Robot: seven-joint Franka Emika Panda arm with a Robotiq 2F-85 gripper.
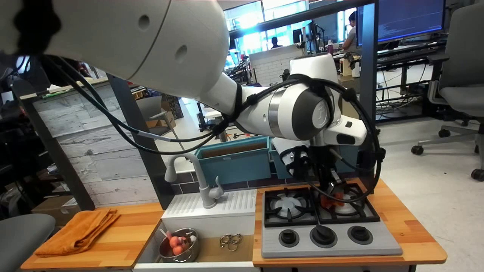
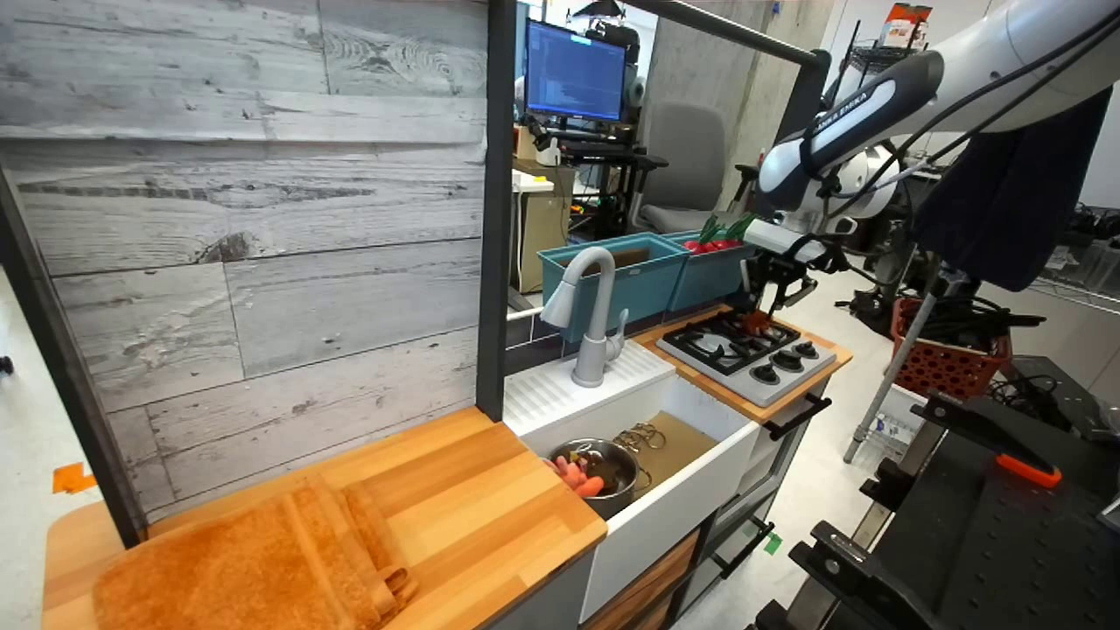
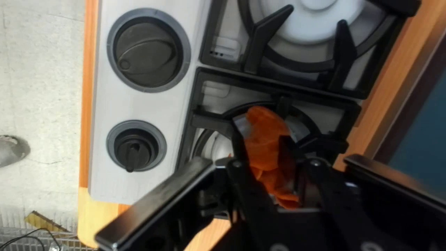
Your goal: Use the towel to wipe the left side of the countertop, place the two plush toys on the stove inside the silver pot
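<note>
The orange towel lies folded on the left wooden countertop. One orange-red plush toy is on the stove, over a rear burner at the end away from the sink; it also shows in both exterior views. My gripper points down with its fingers closing around the toy, low over the grate. The silver pot stands in the sink, holding reddish-pink and pale items; I cannot tell whether one is the other plush toy.
The white sink lies between countertop and stove, with metal rings inside. A grey faucet rises behind it. Teal bins hang behind the sink and stove. A dark post stands behind the arm.
</note>
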